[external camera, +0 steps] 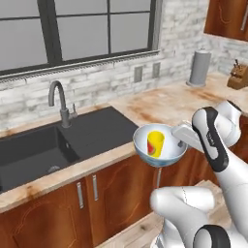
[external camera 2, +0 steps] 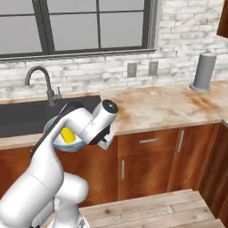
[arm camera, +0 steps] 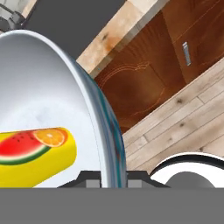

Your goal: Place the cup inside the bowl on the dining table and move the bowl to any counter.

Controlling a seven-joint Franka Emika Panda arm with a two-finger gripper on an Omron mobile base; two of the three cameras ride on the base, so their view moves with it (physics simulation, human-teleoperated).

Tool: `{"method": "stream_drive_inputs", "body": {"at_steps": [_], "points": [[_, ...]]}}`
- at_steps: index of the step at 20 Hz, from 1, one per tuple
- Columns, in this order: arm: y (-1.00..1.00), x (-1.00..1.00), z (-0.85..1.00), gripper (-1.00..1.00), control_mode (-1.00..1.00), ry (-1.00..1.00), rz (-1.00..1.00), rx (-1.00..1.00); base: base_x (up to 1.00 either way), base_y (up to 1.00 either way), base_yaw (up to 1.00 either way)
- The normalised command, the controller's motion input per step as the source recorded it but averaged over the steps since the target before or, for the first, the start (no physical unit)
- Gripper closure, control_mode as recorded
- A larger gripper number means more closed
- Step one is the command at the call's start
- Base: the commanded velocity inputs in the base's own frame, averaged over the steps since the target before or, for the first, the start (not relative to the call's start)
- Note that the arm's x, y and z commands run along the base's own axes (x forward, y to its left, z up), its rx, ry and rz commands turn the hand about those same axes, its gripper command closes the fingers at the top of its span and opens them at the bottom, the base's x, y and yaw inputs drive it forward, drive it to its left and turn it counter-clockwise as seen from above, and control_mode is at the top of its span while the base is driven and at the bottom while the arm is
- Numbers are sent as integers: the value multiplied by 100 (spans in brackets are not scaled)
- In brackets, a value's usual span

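The gripper pinches the rim of one bowl, holding it in the air just in front of the counter, right of the one sink. One cup sits inside the bowl.

I see a dark-framed window upper left, whitewashed brick wall upper right, plank floor below.

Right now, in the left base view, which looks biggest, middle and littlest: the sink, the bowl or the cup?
1. The sink looks biggest.
2. The bowl is in the middle. It hangs nearer the camera than the sink, which flatters its size.
3. The yellow cup is littlest; it sits inside the bowl.
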Motion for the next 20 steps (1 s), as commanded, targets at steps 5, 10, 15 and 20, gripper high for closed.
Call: {"method": "stream_drive_inputs", "body": {"at_steps": [5, 10, 15, 20], "points": [[0, 0, 0, 100, 100, 0, 0, 0, 45, -56, 39], [0, 0, 0, 100, 100, 0, 0, 0, 53, -76, 22], [0, 0, 0, 100, 100, 0, 0, 0, 40, -56, 11], [0, 0, 0, 100, 100, 0, 0, 0, 66, -41, 4]]}}
